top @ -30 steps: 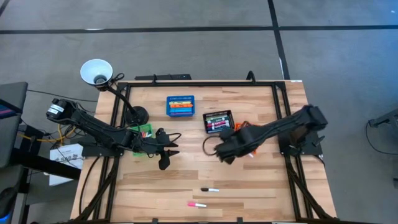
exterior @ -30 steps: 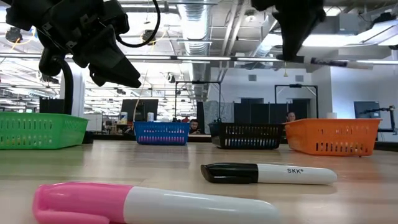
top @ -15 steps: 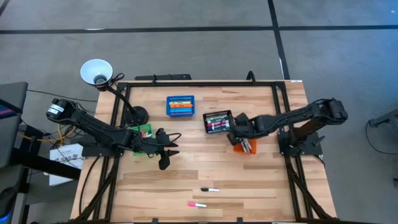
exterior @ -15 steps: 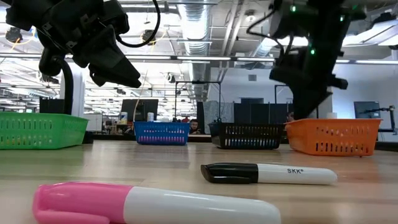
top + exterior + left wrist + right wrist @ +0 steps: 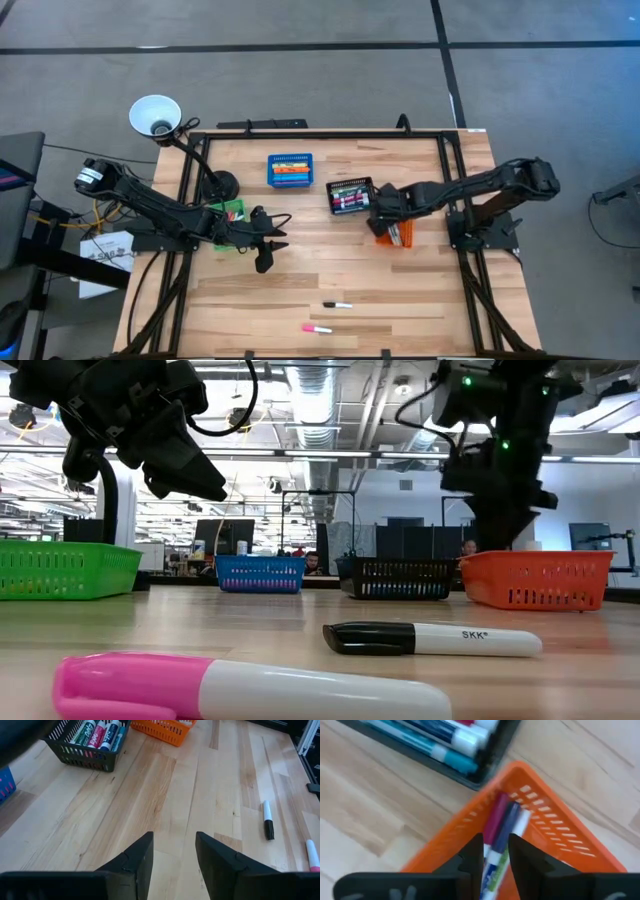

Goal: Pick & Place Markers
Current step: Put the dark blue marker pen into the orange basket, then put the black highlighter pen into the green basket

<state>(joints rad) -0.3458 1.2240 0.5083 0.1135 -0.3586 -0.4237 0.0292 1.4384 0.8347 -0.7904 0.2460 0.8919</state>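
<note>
Two markers lie flat on the wood near the table's front edge: a black-capped one (image 5: 337, 304) (image 5: 430, 639) and a pink-capped one (image 5: 317, 327) (image 5: 250, 688). My right gripper (image 5: 383, 222) (image 5: 495, 842) points down over the orange bin (image 5: 397, 236) (image 5: 547, 817), its fingers a little apart. Markers with maroon and blue caps (image 5: 502, 820) lie in that bin and show through the gap. My left gripper (image 5: 265, 262) (image 5: 174, 837) hangs open above bare wood at centre left, empty. My right gripper's fingers (image 5: 472, 855) stand on either side of a marker (image 5: 495, 865) in the orange bin. The view is blurred, and I cannot tell whether they touch it.
A black bin (image 5: 350, 196) (image 5: 90, 745) with several markers stands beside the orange one. A blue bin (image 5: 290, 170) stands farther back and a green bin (image 5: 230, 210) at the left. A white lamp (image 5: 155, 115) stands at the far left corner.
My right gripper has swung from the table's middle toward the right and far side and sunk down over the orange bin, then stayed there. My left arm and both markers on the wood have kept still.
</note>
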